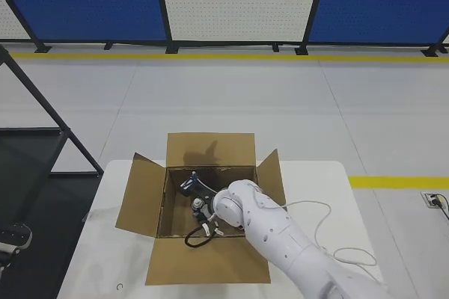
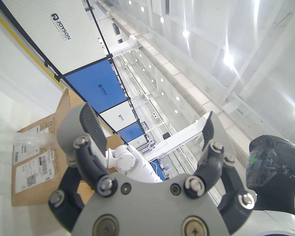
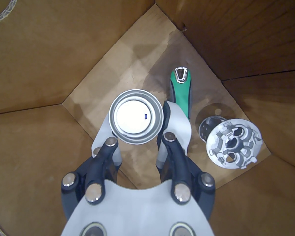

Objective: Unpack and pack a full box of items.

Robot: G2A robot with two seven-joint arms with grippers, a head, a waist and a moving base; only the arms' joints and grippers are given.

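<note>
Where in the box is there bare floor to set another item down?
Bare floor lies between the can, between the right gripper's fingers, and the box walls on its side away from the green-handled tool, and beyond the can toward the far corner. Crowded where the tool and metal hub lie side by side.

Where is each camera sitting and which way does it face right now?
Top view: above the arms, facing down on the white table and open brown cardboard box; the right arm extends into it.
Left wrist view: outside the box, tilted up at the ceiling; open left gripper in front.
Right wrist view: inside the box, facing its floor; right gripper fingers are opening around a round metal can with a white top.
Shared: top and left wrist views both show the box and right arm.
</note>
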